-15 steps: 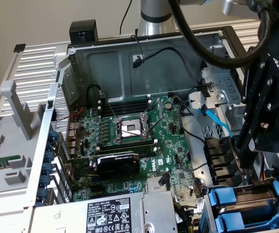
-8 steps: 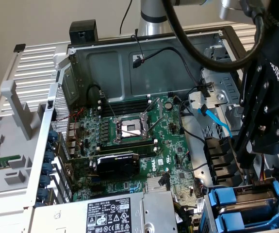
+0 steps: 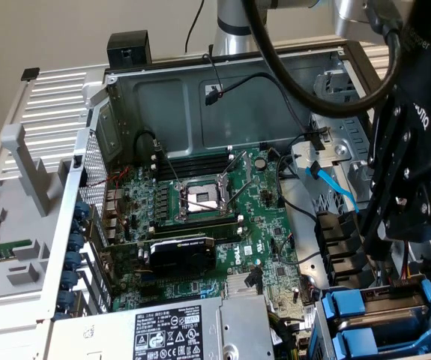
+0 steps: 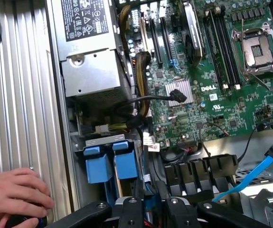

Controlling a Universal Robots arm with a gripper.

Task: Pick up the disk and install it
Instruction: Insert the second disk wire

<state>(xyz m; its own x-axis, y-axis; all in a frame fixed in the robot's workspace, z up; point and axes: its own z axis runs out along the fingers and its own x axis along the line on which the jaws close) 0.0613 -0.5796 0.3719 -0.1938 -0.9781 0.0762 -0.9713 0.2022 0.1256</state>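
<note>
step: approach, nothing picked yet | hand (image 4: 148,211) hovered over the drive bay, grip state impossible to tell | disk (image 3: 384,309) sat in its blue carrier in the bay beside the power supply (image 4: 89,71) | next, by judgement: a straight descent onto the carrier, clear of the cables

Two carriers (image 3: 384,319) sit side by side in the bay, just beside the power supply (image 3: 178,330), motherboard (image 3: 215,217) behind.
</note>
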